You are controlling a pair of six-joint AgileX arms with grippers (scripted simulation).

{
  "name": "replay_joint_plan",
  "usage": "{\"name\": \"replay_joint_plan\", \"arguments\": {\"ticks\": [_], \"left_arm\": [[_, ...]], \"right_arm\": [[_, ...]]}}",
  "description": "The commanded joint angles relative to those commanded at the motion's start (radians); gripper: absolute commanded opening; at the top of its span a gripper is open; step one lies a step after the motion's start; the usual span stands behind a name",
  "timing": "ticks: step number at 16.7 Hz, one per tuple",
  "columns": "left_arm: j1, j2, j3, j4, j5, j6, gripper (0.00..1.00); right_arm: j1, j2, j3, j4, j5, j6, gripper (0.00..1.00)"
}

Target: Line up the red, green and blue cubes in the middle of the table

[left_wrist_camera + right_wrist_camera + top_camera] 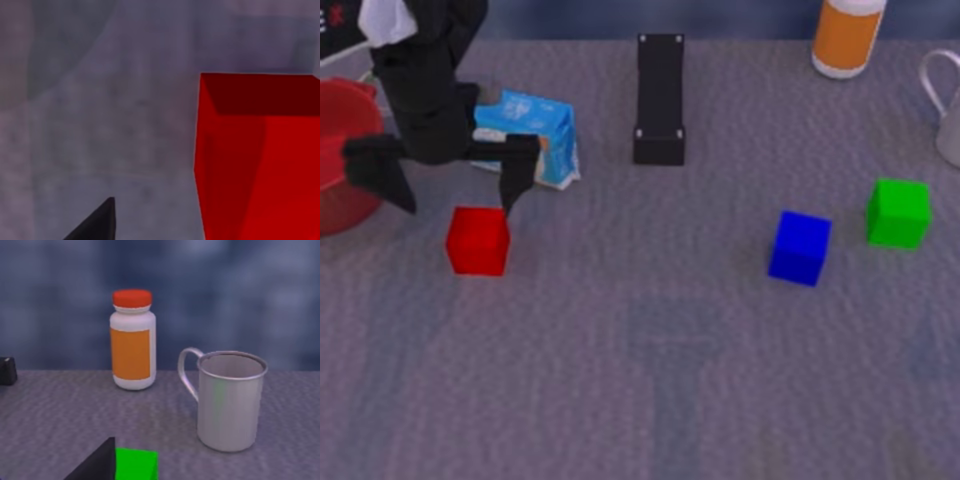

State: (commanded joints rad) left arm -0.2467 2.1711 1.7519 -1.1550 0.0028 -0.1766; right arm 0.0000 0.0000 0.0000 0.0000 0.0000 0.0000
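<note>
Three cubes sit unaligned: the red cube (477, 241) lies far left of the blue cube (800, 247), the green cube (898, 212) just right of blue. Left gripper (460, 200) hangs just behind red, fingers (516, 180) spread wide and empty. Next, I judge, it must descend astride red. Right gripper unseen. Grey-purple counter (650, 380), blurred blue backdrop.
</note>
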Motion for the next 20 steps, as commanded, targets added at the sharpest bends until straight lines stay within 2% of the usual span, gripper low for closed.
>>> {"name": "replay_joint_plan", "arguments": {"ticks": [6, 11, 20], "left_arm": [[-0.001, 0.081, -0.152, 0.242, 0.001, 0.000, 1.00], [-0.002, 0.090, -0.168, 0.262, 0.001, 0.000, 1.00], [-0.002, 0.090, -0.168, 0.262, 0.001, 0.000, 0.32]], "right_arm": [[0.000, 0.000, 0.000, 0.000, 0.000, 0.000, 1.00], [0.000, 0.000, 0.000, 0.000, 0.000, 0.000, 1.00], [0.000, 0.000, 0.000, 0.000, 0.000, 0.000, 1.00]]}}
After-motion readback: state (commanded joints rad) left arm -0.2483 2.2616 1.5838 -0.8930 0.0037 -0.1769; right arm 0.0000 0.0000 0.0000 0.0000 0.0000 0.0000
